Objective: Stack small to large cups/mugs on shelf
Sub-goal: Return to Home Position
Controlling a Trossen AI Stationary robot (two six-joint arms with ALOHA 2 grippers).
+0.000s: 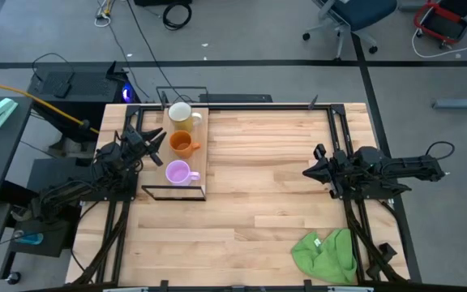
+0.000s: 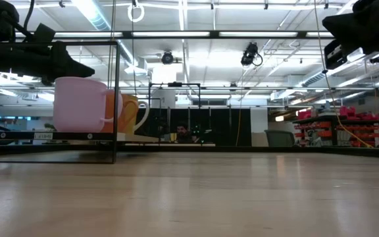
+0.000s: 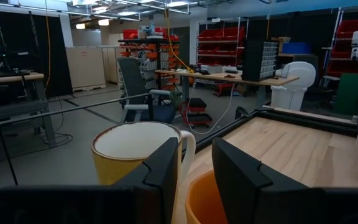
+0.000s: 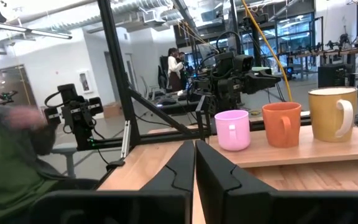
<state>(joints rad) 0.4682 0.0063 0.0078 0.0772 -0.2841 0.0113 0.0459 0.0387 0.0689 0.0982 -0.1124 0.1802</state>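
Three mugs stand in a row on the light-wood shelf (image 1: 202,162) at the table's far left: cream (image 1: 180,113), orange (image 1: 183,143) and light purple (image 1: 177,172). The right wrist view shows them side by side: purple (image 4: 232,129), orange (image 4: 281,123), cream (image 4: 332,113). My left gripper (image 1: 162,143) is open, just left of the orange mug and touching nothing. Its wrist view (image 3: 194,146) looks over the orange rim (image 3: 201,199) toward the cream mug (image 3: 129,152). My right gripper (image 1: 306,172) is shut and hovers over the table's right half (image 4: 195,144).
A green cloth (image 1: 325,253) lies near the table's near right corner. The shelf's black wire frame (image 1: 173,197) rises around the mugs. Bare wood (image 1: 266,186) spreads between the two arms. A person in green (image 4: 11,155) sits beyond the table's edge.
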